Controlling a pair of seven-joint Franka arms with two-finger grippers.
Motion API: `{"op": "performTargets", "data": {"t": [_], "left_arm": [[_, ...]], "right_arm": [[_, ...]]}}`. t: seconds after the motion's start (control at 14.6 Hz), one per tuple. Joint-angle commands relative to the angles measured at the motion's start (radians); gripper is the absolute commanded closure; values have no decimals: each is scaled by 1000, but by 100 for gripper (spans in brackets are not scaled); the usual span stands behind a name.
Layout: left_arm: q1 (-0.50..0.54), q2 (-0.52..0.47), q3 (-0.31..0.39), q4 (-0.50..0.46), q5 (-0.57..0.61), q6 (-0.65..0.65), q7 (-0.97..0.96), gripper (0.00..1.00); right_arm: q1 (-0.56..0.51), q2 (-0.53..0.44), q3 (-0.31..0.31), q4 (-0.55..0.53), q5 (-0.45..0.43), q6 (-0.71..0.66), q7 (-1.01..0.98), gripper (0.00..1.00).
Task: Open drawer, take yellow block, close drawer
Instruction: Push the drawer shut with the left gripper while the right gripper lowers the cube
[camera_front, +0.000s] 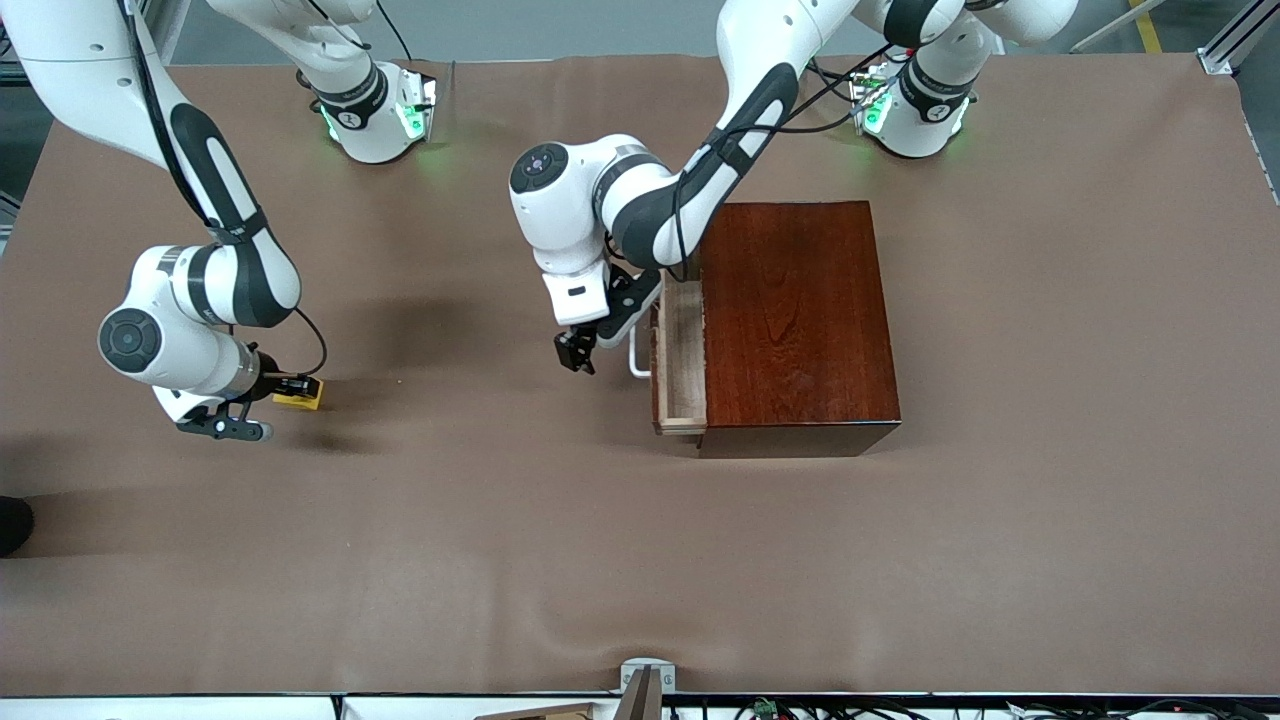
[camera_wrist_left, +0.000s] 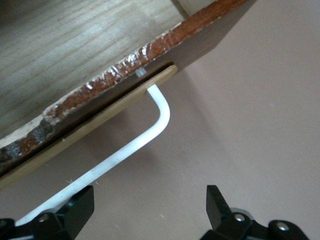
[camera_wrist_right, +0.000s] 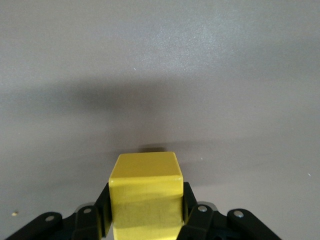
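The yellow block (camera_front: 301, 394) (camera_wrist_right: 145, 190) is clamped in my right gripper (camera_front: 288, 386) (camera_wrist_right: 145, 212), which is shut on it low over the brown table toward the right arm's end. The drawer (camera_front: 682, 352) (camera_wrist_left: 75, 45) stands slid a short way out of the reddish-brown box (camera_front: 800, 320), and the part of its pale tray that shows is bare. My left gripper (camera_front: 575, 354) (camera_wrist_left: 149, 207) is open just in front of the white handle (camera_front: 637, 352) (camera_wrist_left: 150, 135). The bar passes beside one finger (camera_wrist_left: 80, 207), and only table shows between the jaws.
The brown table covering (camera_front: 640, 560) spreads wide around the box. Both arm bases (camera_front: 375, 110) (camera_front: 915, 105) stand at the edge farthest from the front camera. A small metal bracket (camera_front: 645, 680) sits at the edge nearest that camera.
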Motion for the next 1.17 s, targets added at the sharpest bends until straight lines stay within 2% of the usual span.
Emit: {"op": "performTargets", "data": {"t": [0.0,0.07,0.14,0.21,0.48,0.69,0.82,0.96,1.1], "left_arm": [[11,-1,1,-6,41,-109,-20,0],[15,-1,6,-6,47,-136,-20,0],[13,-5,10,-6,52,-159,-20,0],[13,-9,10,-6,52,-179,-25,0],[13,-7,12,-9,53,-223,-28,0],[8,-7,12,-4,50,-220,-14,0],[4,-10,0,5,49,-143,-8,0],[-8,-38,-5,11,49,-92,12,0],[-8,-122,-7,10,44,-103,72,0]], "right_arm": [[-24,-36,14,-90,-24,100,-7,50],[-24,-35,14,-90,-24,99,-7,36],[-24,-35,14,-90,-24,94,-6,12],[-24,-35,16,-87,-24,91,-4,0],[-23,-38,19,-49,-21,44,8,0],[-15,-35,22,101,-10,-184,13,0],[-6,-46,25,178,-9,-254,8,0],[6,-64,27,227,-9,-291,3,0],[9,-92,37,244,-9,-294,0,0]]}}
